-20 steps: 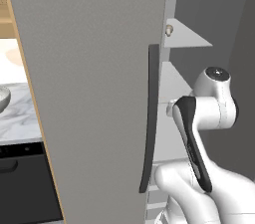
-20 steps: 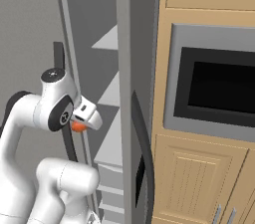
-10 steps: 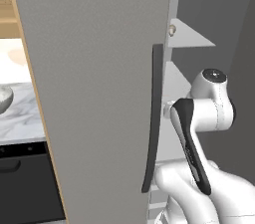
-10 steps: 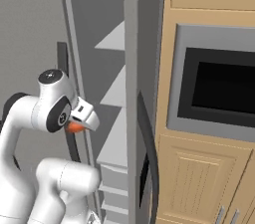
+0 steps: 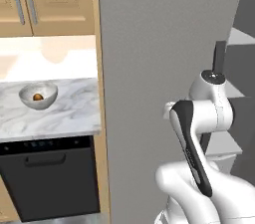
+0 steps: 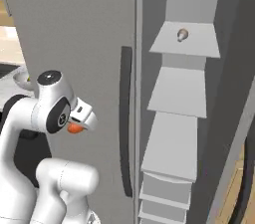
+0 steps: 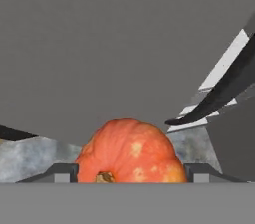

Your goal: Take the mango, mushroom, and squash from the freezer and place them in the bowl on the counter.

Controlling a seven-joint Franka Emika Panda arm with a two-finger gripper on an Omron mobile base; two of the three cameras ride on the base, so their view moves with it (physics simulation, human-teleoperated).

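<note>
The gripper (image 7: pixel 130 170) is clasping the squash (image 7: pixel 130 152), with the bowl (image 5: pixel 38 95) lying left, near the counter's (image 5: pixel 69 113) back edge.

Two rear base views flanking the arm, sharing the freezer (image 5: pixel 164 68); close hand view along the fingers (image 7: pixel 62 173).

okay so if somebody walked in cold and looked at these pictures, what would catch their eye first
Probably the orange squash, large in the hand view, held between the gripper's fingers. Next comes the tall grey freezer standing open, with a tiny mushroom alone on a high shelf. Off to the left, the silvery bowl sits on the marble counter with something small and brown inside.
</note>
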